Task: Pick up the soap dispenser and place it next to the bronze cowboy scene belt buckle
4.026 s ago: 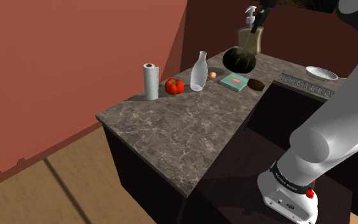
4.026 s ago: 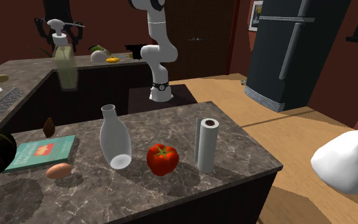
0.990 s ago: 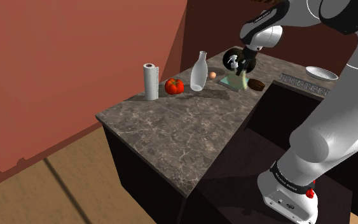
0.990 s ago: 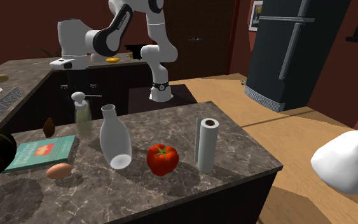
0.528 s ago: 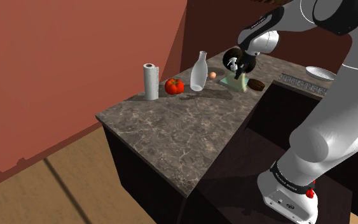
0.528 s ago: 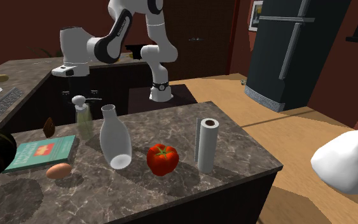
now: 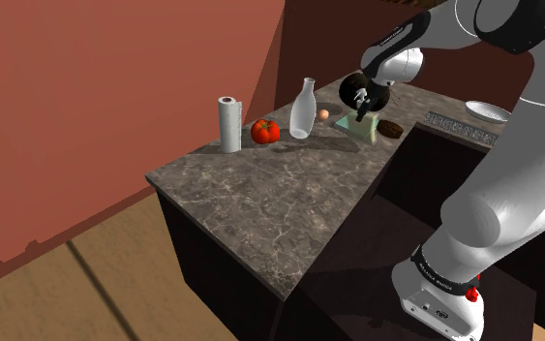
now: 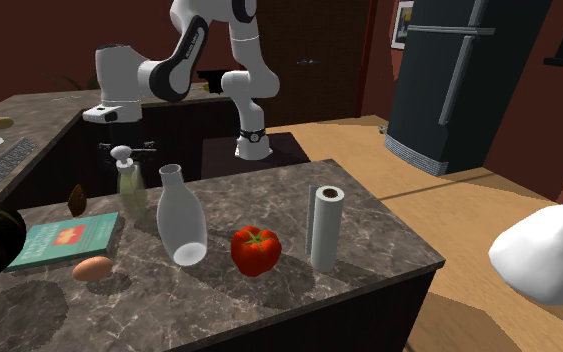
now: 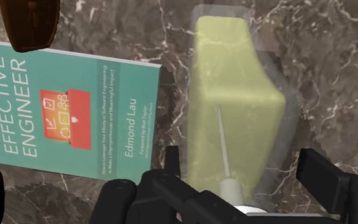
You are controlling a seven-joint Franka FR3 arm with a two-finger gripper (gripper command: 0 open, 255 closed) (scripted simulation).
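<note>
Your claw (image 9: 241, 164) is released. In the wrist view its two black fingers (image 9: 327, 181) stand wide apart on either side of the thin pump stem of a clear-walled, box-shaped soap dispenser (image 9: 234, 108) filled with yellow-green liquid, and they touch neither stem nor body. The second exterior view puts the claw (image 8: 124, 148) level with the white pump head. In the shoulder view the claw (image 7: 362, 97) covers the top of the soap dispenser (image 7: 360, 120).

A dark stone counter (image 7: 260, 184) with pale marbling carries everything. The soap dispenser (image 8: 129, 188) stands upright by the counter edge on the stand's side, just beside the short edge of a flat teal book (image 9: 63, 108). Its title, "The Effective Engineer", reads in the wrist view.

Toward the opposite edge stand a white paper towel roll (image 8: 325, 228), a pale glass bottle (image 8: 181, 222) and a glossy red tomato (image 8: 255, 250).

A smooth brown oval belt buckle (image 9: 30, 22) sits at the book's long edge, near the soap dispenser but apart from it. A tan egg (image 8: 93, 268) lies by the book's other long edge.
</note>
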